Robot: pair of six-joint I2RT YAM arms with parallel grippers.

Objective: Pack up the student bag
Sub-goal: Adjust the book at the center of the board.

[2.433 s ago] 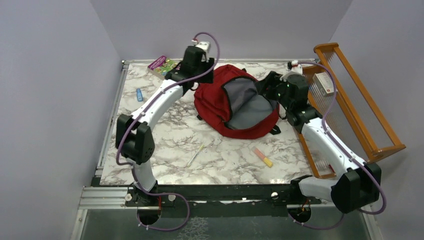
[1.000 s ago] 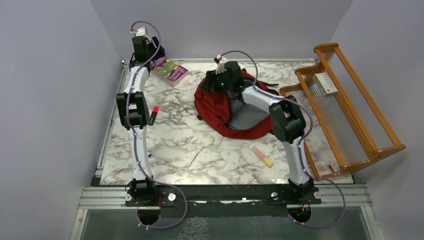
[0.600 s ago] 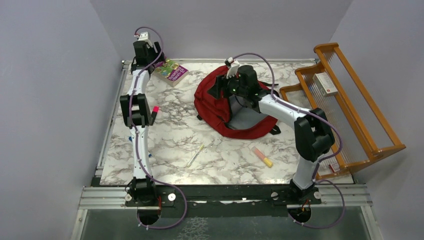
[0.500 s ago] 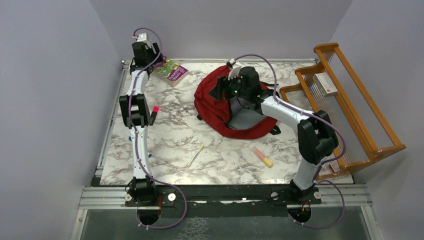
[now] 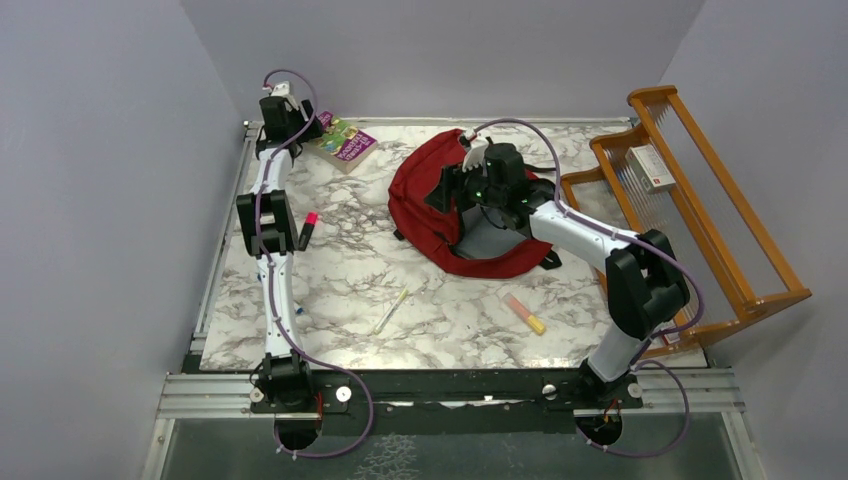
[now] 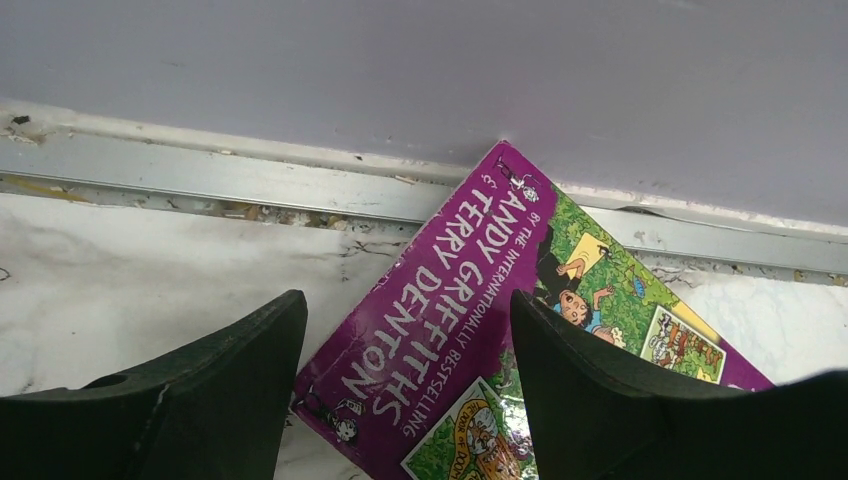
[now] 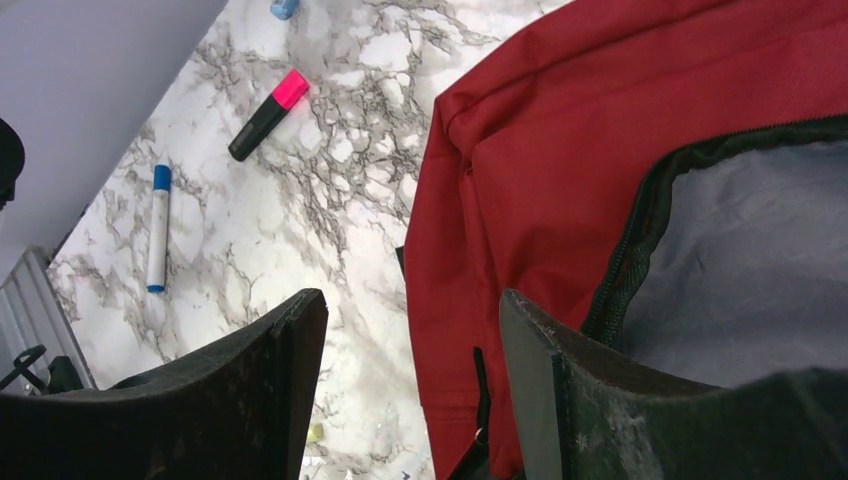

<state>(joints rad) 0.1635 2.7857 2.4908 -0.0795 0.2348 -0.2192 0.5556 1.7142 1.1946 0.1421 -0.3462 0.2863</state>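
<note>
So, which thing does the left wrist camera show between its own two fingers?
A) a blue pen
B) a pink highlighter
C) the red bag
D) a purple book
D: in the left wrist view the purple book lies flat on the table under the open left gripper, close to the back wall.

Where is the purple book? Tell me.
Top view: the purple book lies in the table's far left corner by the back wall, left of the red backpack, with the open left gripper at its edge.
</note>
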